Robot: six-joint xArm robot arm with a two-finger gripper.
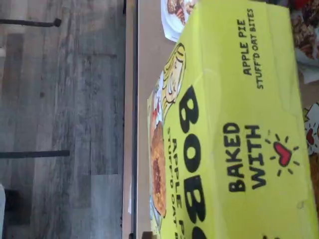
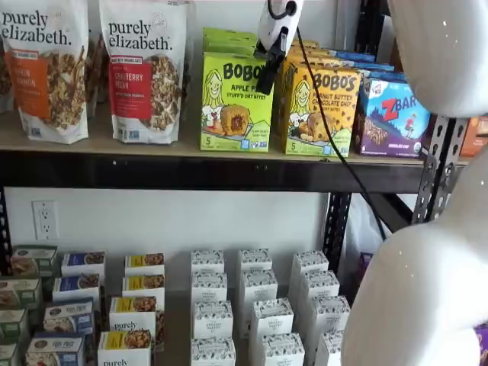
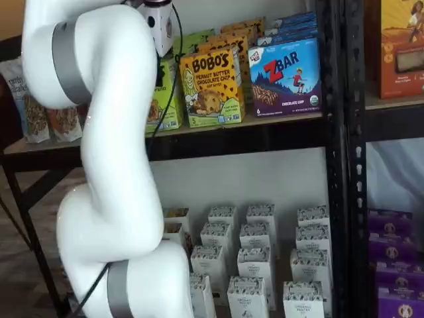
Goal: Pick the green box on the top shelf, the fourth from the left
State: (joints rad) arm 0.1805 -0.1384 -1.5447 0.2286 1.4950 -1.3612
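The green box point(image 2: 236, 103) stands upright on the top shelf point(image 2: 152, 146), between a granola bag and a yellow-orange box. In a shelf view my gripper point(image 2: 264, 85) hangs from the top edge at the box's upper right corner. Its white body and a black finger point(image 2: 269, 70) show side-on, with no gap to be seen. In the wrist view the green box point(image 1: 234, 129) fills most of the picture, very close, with "APPLE PIE" and "BAKED WITH" readable. In a shelf view the box point(image 3: 165, 99) is mostly hidden behind my arm.
Two Purely Elizabeth bags point(image 2: 145, 69) stand left of the green box. A yellow-orange Bobo's box point(image 2: 320, 107) stands just right of it, then a blue Zbar box point(image 2: 396, 114). Several white cartons point(image 2: 255, 313) fill the lower shelf. My white arm point(image 2: 427, 290) blocks the right foreground.
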